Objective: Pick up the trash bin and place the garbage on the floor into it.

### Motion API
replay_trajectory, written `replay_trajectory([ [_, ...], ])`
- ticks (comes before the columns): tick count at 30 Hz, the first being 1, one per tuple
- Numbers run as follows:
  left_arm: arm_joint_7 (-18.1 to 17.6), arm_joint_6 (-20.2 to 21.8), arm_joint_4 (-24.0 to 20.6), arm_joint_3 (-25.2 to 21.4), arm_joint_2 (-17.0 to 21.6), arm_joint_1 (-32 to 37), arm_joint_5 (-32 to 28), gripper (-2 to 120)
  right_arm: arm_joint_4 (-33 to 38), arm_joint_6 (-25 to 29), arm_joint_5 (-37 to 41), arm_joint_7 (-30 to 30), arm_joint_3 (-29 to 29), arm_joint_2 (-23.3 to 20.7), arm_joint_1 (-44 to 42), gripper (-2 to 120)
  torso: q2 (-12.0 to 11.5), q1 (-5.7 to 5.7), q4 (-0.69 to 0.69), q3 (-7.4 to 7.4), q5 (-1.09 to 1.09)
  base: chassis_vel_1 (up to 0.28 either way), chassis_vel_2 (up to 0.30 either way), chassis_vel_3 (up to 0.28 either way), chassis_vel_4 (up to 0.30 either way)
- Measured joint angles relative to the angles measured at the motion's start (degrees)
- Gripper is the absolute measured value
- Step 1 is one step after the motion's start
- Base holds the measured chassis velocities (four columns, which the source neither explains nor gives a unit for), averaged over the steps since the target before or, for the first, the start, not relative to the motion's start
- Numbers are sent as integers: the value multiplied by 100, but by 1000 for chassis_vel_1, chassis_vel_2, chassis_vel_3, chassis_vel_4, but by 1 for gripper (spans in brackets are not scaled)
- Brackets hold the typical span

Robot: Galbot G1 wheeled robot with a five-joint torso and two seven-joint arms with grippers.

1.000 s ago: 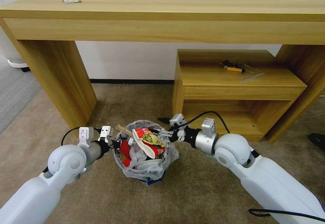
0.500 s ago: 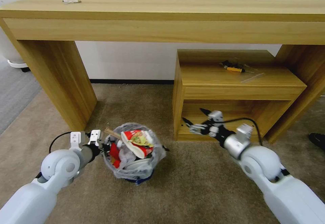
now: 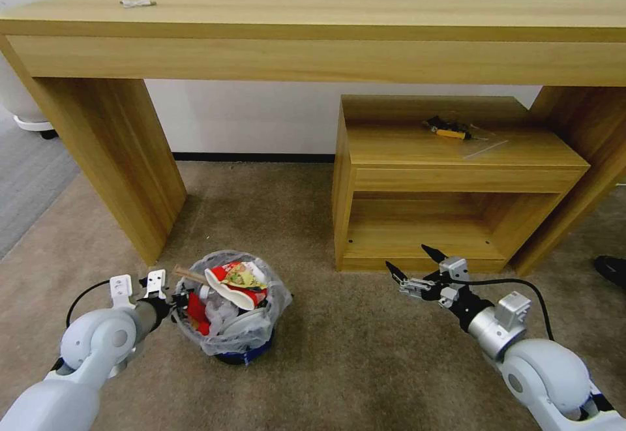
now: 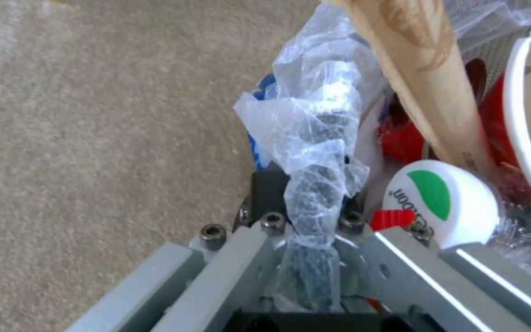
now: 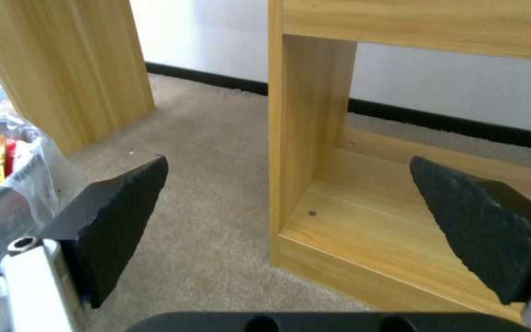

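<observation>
Trash bin (image 3: 228, 310) sits on the carpet just ahead of me, left of centre, packed above its rim with garbage (image 3: 231, 287): a red-white paper cup, a wooden stick and red scraps. My left claw (image 3: 175, 300) is clamped onto the near-left rim, and the left wrist view has the crinkly bag liner (image 4: 315, 152) pinched between the closed fingers along with the dark rim. My right claw (image 3: 417, 267) hangs free over the carpet to the right, well apart from the bin, spread wide and holding nothing. Beyond it stands the low shelf unit (image 3: 456, 177), with a small black-and-yellow tool (image 3: 450, 132) on top, and the long wooden surface (image 3: 313, 27) spans the back.

My worry is the load. It stands proud of the rim, so any tilt of the bin could spill the cup or stick back onto the floor. I also judge the one-sided grip risky: if mostly plastic is caught, the liner could slide or tear.
</observation>
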Motion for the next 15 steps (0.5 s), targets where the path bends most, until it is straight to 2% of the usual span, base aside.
replay_trajectory([
  [6,211,-1,190,-81,-71,-19,100,0,-56,-59,16,30,-99,10,123,100,1,0,1,-1,5,0,0,0,0],
  [13,189,-4,250,-47,-127,-88,105,0,-68,-131,17,89,-232,33,215,100,1,-1,2,-1,3,0,0,0,0],
  [15,185,-30,291,-26,-130,-137,103,11,-75,-157,16,117,-286,44,248,100,1,0,-2,0,-3,0,0,0,0],
])
